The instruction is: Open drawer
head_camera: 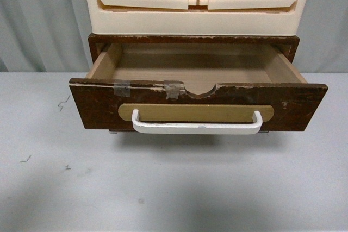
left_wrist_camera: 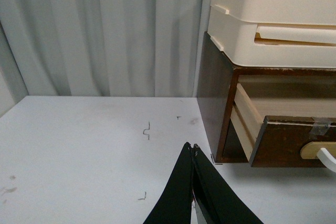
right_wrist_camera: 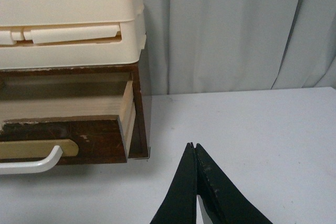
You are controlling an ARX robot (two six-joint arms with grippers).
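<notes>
Under the cream plastic drawers [head_camera: 196, 23], we see the drawer [head_camera: 98, 110] pulled out over the table [head_camera: 174, 188]; our left tool [left_wrist_camera: 192, 148] and right tool [right_wrist_camera: 193, 146] hang closed, empty, apart from it.

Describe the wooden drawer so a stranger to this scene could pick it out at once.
At the back of the grey table, find the cream plastic drawers. Directly beneath them is the drawer, pulled out. It alone is dark brown worn wood, with a white bar handle on a tan oval plate and a half-round notch in its top edge.
</notes>
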